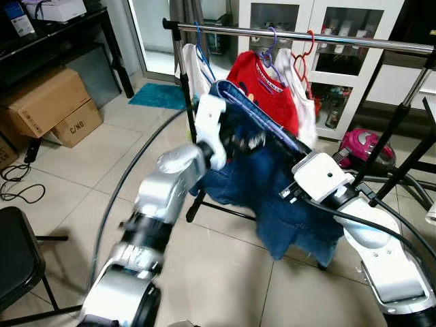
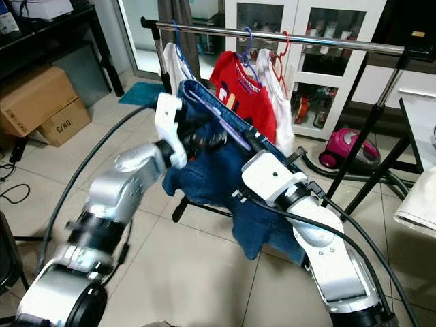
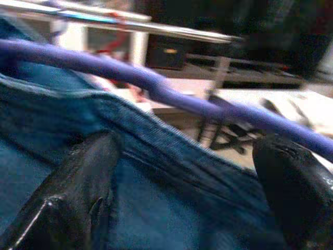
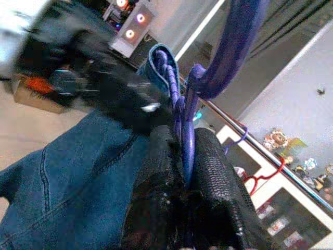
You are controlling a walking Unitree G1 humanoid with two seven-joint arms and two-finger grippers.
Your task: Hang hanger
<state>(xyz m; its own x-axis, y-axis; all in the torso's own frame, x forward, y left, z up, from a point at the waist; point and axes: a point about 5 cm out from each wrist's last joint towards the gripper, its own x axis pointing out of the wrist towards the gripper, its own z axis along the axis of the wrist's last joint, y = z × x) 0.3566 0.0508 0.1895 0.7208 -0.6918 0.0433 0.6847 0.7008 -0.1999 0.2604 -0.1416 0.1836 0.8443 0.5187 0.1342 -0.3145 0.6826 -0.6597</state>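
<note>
Purple hanger [image 4: 190, 104] carrying blue denim garment [image 1: 272, 184]: held in mid-air in front of the clothes rail [image 1: 327, 37], below the bar and not yet hooked on it. Long axis runs diagonally across the head views, upper end toward the robot's left near the left gripper [image 1: 238, 139], lower end toward the right gripper [image 4: 187, 156]; hook rising upward in the right wrist view. Denim draped over the hanger arm and hanging below both wrists toward the tiled floor [image 1: 225, 272]. Right gripper fingers [image 4: 213, 172] closed on the hanger's neck, thin purple stem pinched between the two black pads just beneath the hook. Left gripper fingers [image 3: 83, 192] spread apart, one on either side of the denim waistband, purple hanger arm crossing just beyond the tips; contact with fabric cannot be told through the blur. On the rail behind: red shirt [image 1: 262, 88] on a purple hanger, white garment [image 1: 194, 68] on a blue hanger, white garment on a red hanger [image 1: 303, 54]. Surroundings: cardboard boxes [image 1: 48, 105] on the floor at left, pink vacuum cleaner [image 1: 364, 146] at right, black chair [image 1: 17, 259] at lower left.
</note>
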